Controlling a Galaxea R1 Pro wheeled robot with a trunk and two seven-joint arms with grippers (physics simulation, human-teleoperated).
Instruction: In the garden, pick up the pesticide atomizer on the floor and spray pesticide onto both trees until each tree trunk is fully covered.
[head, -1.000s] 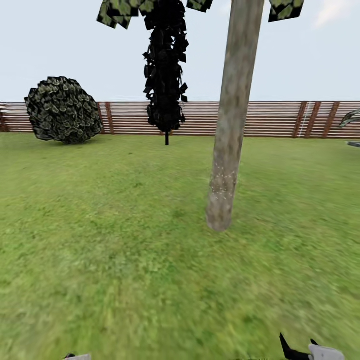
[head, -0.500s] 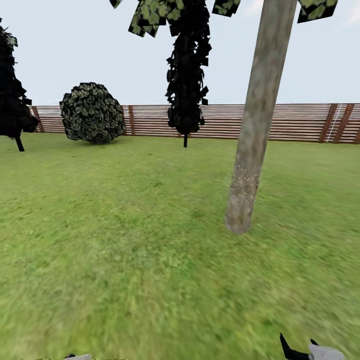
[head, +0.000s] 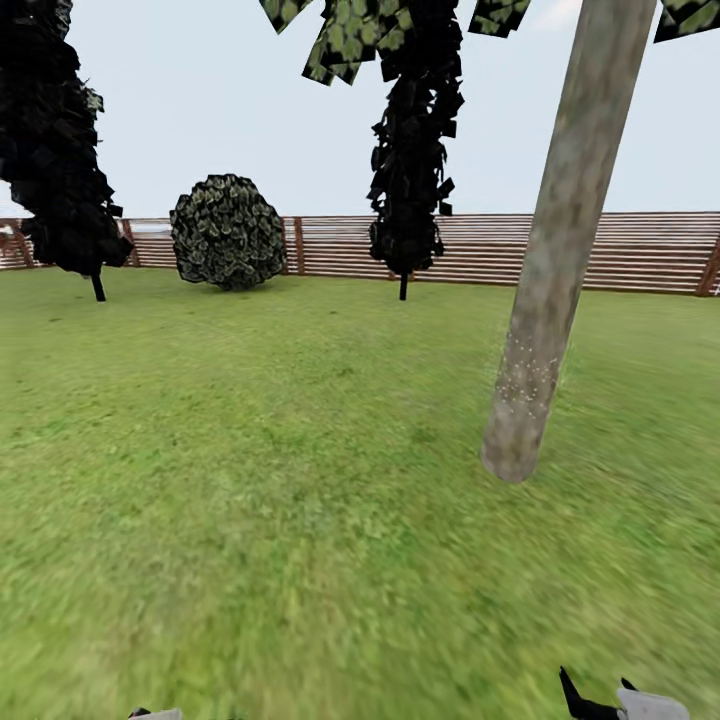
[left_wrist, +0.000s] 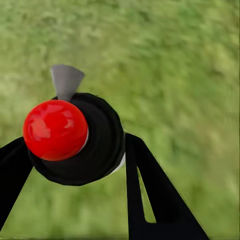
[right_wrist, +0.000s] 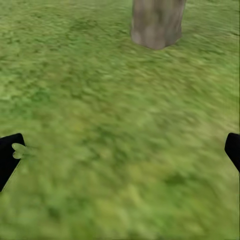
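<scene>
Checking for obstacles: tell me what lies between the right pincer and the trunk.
Only bare grass, seen in the right wrist view: nothing stands between the right pincer and the trunk.

My left hand (left_wrist: 75, 165) is seen along its two black fingers (left_wrist: 150, 195), which stand on either side of the black body of the pesticide atomizer (left_wrist: 82, 137) and clamp it; its red cap faces the wrist camera and its grey nozzle juts out beyond. In the head view, a grey sliver of my left arm (head: 155, 714) sits at the near left edge. My right hand (right_wrist: 120, 155) is spread wide, a black fingertip (right_wrist: 9, 157) at each side, nothing between them. In the head view it lies low at the near right (head: 600, 700), black fingers on a grey wrist.
</scene>
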